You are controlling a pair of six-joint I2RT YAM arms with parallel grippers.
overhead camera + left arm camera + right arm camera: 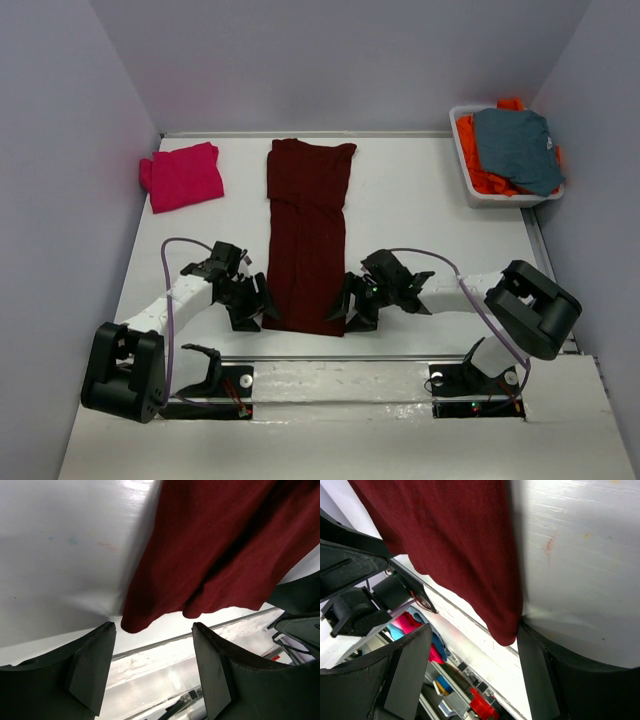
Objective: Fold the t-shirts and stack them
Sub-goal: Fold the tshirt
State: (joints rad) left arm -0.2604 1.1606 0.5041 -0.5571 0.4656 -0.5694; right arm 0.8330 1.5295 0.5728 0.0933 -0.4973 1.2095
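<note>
We hold our left jaws and right jaws released, grasping nothing, at either near corner of the maroon t-shirt (308, 235) lying folded lengthwise on the desk (430, 220)

A white table (420, 220) sits between pale grey walls (350, 60). A light plastic bin (497, 199) stands at its far right corner. Up close, the tabletop shows faint coloured smudges (75, 541) and a reddish scuff (548, 547). Below the near edge lies pink, blue and red clutter (402, 622).
</note>
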